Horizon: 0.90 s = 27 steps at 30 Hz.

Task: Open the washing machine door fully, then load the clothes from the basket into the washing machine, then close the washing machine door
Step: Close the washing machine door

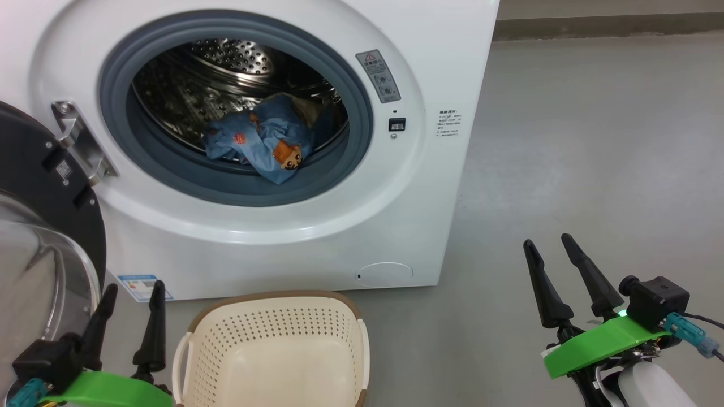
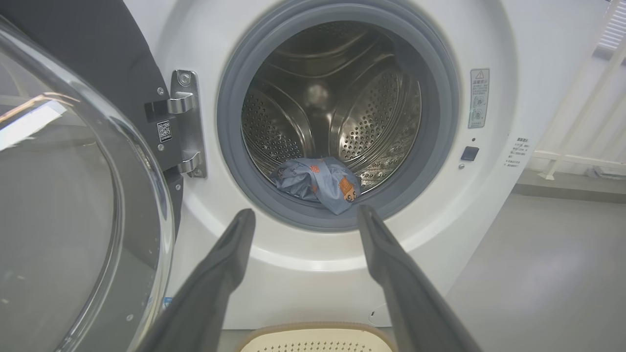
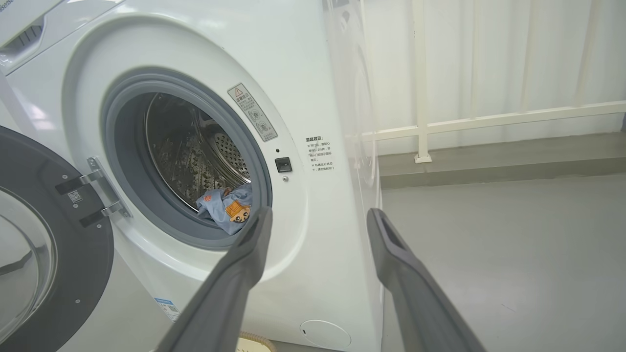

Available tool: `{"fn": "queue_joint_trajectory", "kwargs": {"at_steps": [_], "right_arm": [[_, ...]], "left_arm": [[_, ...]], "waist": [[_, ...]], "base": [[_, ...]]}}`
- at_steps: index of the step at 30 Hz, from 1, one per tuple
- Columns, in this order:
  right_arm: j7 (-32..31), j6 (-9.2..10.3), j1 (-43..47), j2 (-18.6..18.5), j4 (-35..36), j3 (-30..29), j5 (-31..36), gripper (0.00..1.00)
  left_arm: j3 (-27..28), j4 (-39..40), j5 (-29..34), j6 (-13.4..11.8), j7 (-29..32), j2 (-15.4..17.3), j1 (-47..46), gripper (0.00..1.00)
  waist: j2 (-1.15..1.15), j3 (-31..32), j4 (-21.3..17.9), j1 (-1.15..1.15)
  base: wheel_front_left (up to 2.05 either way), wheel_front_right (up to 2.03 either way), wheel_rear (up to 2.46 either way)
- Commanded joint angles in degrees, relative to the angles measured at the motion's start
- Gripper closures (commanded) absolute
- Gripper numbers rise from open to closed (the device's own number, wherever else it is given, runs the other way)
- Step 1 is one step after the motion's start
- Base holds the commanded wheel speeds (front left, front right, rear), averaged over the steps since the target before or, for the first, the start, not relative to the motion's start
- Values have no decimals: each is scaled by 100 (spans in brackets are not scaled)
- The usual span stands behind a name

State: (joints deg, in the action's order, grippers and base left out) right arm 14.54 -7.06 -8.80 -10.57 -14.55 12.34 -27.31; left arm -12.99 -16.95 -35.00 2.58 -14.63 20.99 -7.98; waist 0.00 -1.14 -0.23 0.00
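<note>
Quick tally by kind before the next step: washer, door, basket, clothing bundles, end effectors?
washing machine: 1
washing machine door: 1, open
basket: 1
clothes bundle: 1, inside
left end effector, right end effector: 2, open
Total: 6

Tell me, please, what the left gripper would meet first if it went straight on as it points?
Probably the grey gasket's lower lip, or the clothes just behind it; depth is unclear.

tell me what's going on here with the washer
A two-armed robot is loading laundry. The clothes lie in the drum of the washing machine, and the basket in front of it looks empty. The washing machine door stands swung open at the left. The left pincer and right pincer hover open, holding nothing; closing the door remains.
</note>
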Motion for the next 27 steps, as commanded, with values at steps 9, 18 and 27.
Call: {"fn": "queue_joint_trajectory", "kwargs": {"at_steps": [9,18,27], "right_arm": [[46,-43,-95,7,156,39,15,0],[46,-43,-72,-7,162,44,14,0],[46,-43,-81,-18,155,47,6,0]], "left_arm": [[293,4,123,85,-37,152,-161,0],[341,-29,162,94,-37,101,-144,0],[390,-38,185,103,-37,58,-145,0]], "waist": [[0,-21,-11,0],[0,19,-25,0],[0,30,-35,0]], "base": [[0,0,0],[-1,1,0],[-62,62,0]]}}
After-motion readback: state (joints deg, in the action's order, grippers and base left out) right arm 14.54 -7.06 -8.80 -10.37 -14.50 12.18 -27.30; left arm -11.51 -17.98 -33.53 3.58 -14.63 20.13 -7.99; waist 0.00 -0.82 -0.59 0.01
